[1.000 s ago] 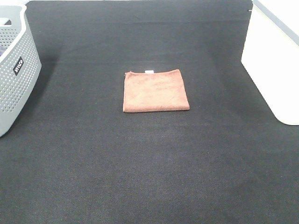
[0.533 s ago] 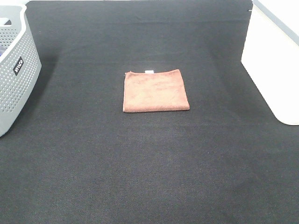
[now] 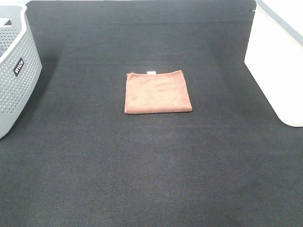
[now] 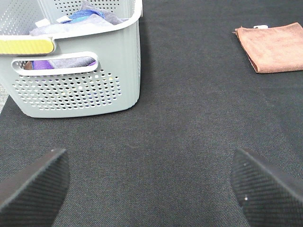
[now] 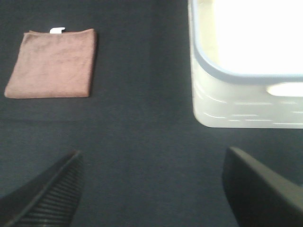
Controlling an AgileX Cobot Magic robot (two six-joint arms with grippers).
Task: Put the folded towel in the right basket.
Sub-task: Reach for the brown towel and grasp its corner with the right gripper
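At the far left of the black mat [image 3: 151,179] stands the grey perforated basket [image 3: 14,71], with a small black label [image 3: 18,66] on its side. My left wrist camera sees into part of it. Purple and grey cloths [image 4: 83,12] lie bunched inside, and a yellow strip [image 4: 23,46] runs along the rim above a handle slot. My left gripper [image 4: 151,184] hangs over the mat near that basket, touching neither it nor the towel. Its two dark fingers [image 4: 35,182] are spread wide with only bare mat between them, so this hand is unclenched and carries nothing.

In the middle of the mat lies the folded towel [image 3: 157,92]. It is brown, flat and roughly square, with a little white tag [image 3: 151,72] poking out at its far edge. It is well apart from both baskets and from both my hands.

My right gripper [image 5: 151,187] hovers over the mat, with the towel ahead on one side and the white basket [image 3: 277,71] ahead on the other. Its fingers [image 5: 47,191], one of them ribbed, are likewise spread wide over bare mat, gripping nothing.

At the right edge stands that white basket, the one the towel is meant for. Its rim is pale grey-blue and its inside is washed out by glare, so I cannot tell what it holds.
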